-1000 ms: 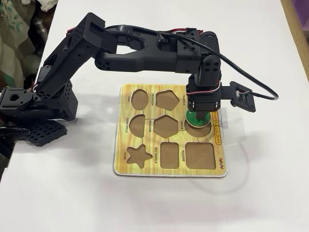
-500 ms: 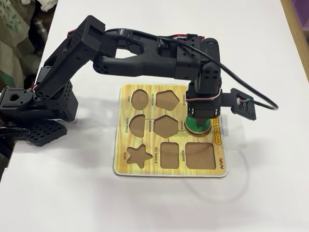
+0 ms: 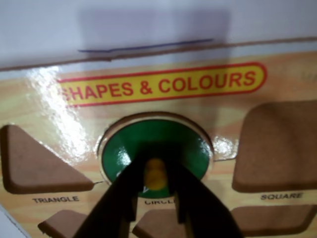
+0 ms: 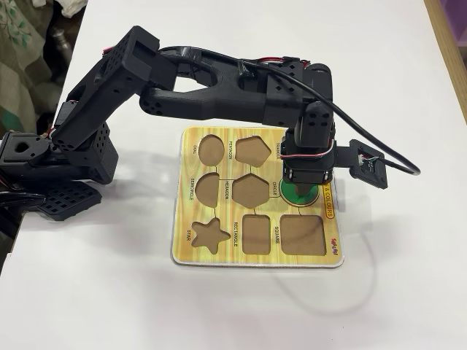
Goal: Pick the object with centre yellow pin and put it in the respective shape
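Hand: the hand (image 3: 156, 191) points straight down over the shape board; in the wrist view its two dark fingers (image 3: 121, 196) are drawn in close on either side of the yellow knob (image 3: 155, 173), gripping it or nearly so.
Hand, fixed view: the hand (image 4: 301, 191) sits low on the disc, under the black wrist block.
Green disc: the green disc (image 3: 156, 151) lies directly under the hand, flat inside the circle cut-out (image 3: 210, 148); its glossy top looks level with the board face, and only a thin pale rim shows around it.
Green disc, fixed view: a sliver of the green disc (image 4: 290, 194) shows around the fingertips.
Shape board: the yellow wood-grain shape board (image 4: 197, 248) lies flat on the white tabletop (image 4: 379, 306).
Banner: the red-edged "SHAPES & COLOURS" banner (image 3: 158, 83) runs just beyond the hand in the wrist view.
Triangle cut-out: the triangle cut-out (image 3: 34, 161) is left of the hand in the wrist view, brown floor bare.
Square cut-out: the square cut-out (image 3: 277, 146) is right of the hand in the wrist view, brown floor bare.
Cable: a black cable (image 4: 379, 142) loops from the wrist out to the side.
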Controlling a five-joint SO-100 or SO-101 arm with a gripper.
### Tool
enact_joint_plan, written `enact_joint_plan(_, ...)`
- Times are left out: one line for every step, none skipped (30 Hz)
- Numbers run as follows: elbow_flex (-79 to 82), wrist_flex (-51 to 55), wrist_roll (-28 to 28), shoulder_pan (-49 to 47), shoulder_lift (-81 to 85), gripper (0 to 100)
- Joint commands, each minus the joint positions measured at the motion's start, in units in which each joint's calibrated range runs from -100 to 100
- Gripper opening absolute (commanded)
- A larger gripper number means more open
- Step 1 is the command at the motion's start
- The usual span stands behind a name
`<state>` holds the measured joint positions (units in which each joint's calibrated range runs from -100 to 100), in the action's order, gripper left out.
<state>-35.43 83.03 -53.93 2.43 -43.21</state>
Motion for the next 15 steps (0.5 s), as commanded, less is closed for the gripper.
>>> enact_joint_plan(-0.27,-0.49,0.00,0.69,1.71,1)
enact_joint_plan(-0.27,-0.41,0.00,0.69,1.71,1)
enact_joint_plan(-0.27,-0.49,0.00,0.69,1.71,1)
enact_joint_plan(-0.27,-0.58,-0.05,0.69,1.79,2)
enact_joint_plan(-0.27,-0.58,-0.05,0.60,1.87,3)
enact_joint_plan(-0.36,-0.67,-0.05,0.50,1.87,7)
enact_joint_plan(-0.45,-0.67,-0.05,0.40,1.96,9)
enact_joint_plan(-0.45,-0.67,-0.05,0.20,1.96,11)
enact_joint_plan(-0.45,-0.67,-0.05,0.01,1.96,12)
enact_joint_plan(-0.63,-0.67,-0.05,0.01,2.04,13)
enact_joint_plan(-0.99,-0.67,-0.10,-0.09,2.04,13)
enact_joint_plan(-1.26,-0.67,-0.10,-0.19,2.13,13)
enact_joint_plan(-1.35,-0.67,-0.21,-0.28,2.13,14)
enact_joint_plan(-1.44,-0.67,-0.36,-0.38,2.29,14)
enact_joint_plan(-1.44,-0.67,-0.52,-0.38,3.05,14)
